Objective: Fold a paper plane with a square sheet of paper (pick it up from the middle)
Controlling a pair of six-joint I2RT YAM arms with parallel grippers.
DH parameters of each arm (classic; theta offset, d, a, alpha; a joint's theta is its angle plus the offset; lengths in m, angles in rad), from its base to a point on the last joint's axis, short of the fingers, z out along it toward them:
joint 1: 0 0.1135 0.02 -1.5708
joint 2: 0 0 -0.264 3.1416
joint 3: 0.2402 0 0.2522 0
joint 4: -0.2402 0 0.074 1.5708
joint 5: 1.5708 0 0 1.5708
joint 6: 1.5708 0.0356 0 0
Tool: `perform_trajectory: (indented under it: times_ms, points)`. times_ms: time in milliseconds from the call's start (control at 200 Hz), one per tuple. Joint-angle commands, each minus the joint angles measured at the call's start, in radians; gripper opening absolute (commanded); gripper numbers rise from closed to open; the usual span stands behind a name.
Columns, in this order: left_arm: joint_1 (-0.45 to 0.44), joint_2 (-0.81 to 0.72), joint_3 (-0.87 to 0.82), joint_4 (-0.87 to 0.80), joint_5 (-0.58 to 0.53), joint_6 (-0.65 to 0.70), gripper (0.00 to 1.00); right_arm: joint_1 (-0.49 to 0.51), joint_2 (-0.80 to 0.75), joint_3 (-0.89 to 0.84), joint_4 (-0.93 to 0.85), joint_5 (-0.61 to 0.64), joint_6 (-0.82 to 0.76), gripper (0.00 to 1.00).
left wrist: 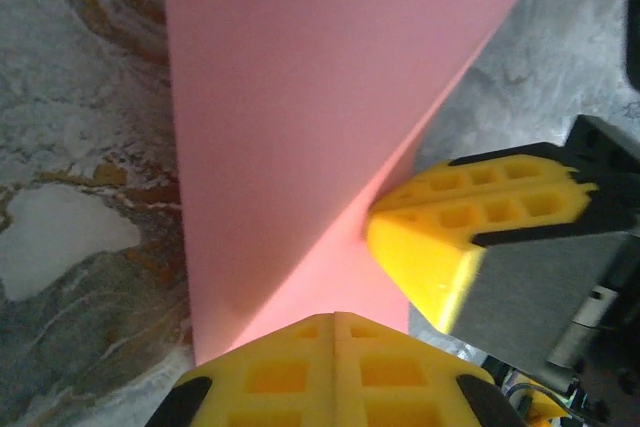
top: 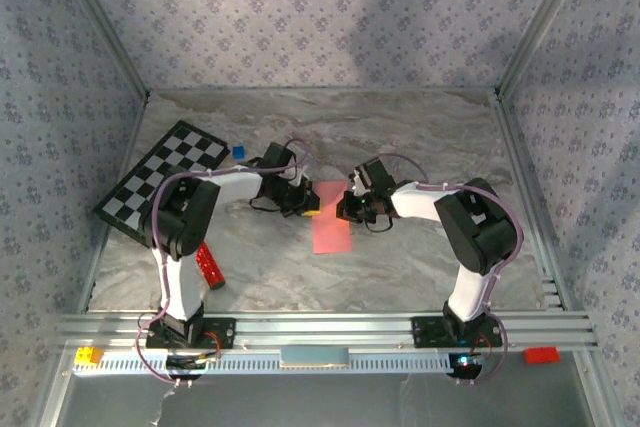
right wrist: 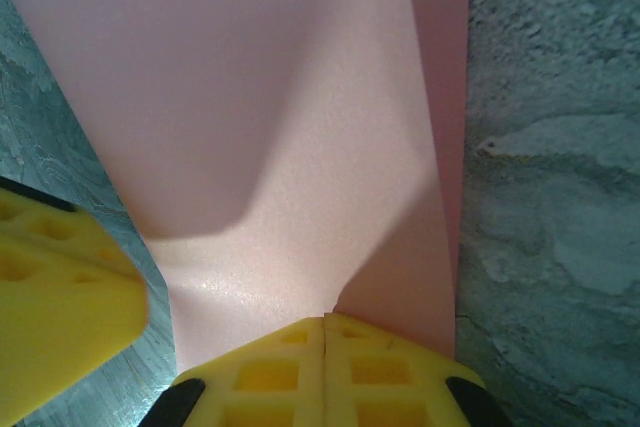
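- Left gripper (left wrist: pixel 335 319): fingers pressed together, tips at the left edge of the pink paper sheet (top: pixel 332 232); cannot tell if they pinch it.
- Right gripper (right wrist: pixel 325 322): fingers pressed together at the sheet's right edge, beside a raised fold.
- Sheet lies mid-table on the marbled tabletop (top: pixel 420 267), between both grippers.

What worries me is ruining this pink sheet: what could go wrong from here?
1. The left pincer and right pincer, both shut, meet the sheet at its opposite long edges; moving apart could tear it.
2. The sheet bulges near them in the right wrist view, so pressing down might set a crooked crease.
3. One end of the sheet lies free on the table, so it may slide.
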Motion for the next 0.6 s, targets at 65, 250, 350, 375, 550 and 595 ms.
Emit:
perform_trajectory:
  times_ms: [65, 250, 350, 375, 550, 595]
  points:
    - [-0.003, 0.052, -0.002, -0.017, -0.069, 0.053, 0.00, -0.003, 0.064, -0.038, -0.166, 0.085, -0.007, 0.00]
    - [0.025, 0.070, 0.010, -0.066, -0.053, 0.077, 0.00, 0.001, 0.071, -0.040, -0.168, 0.086, -0.007, 0.00]
    - [0.025, 0.047, 0.043, -0.071, -0.024, 0.054, 0.00, 0.002, 0.070, -0.044, -0.164, 0.091, -0.002, 0.00]
    - [0.024, 0.039, 0.052, -0.068, -0.020, 0.045, 0.00, 0.002, 0.070, -0.042, -0.163, 0.091, -0.001, 0.00]
    - [0.023, 0.022, 0.101, -0.028, -0.018, -0.014, 0.00, 0.005, 0.069, -0.034, -0.165, 0.093, 0.000, 0.00]
    - [0.021, 0.035, 0.111, -0.025, -0.030, -0.016, 0.00, 0.005, 0.072, -0.030, -0.169, 0.093, -0.002, 0.00]
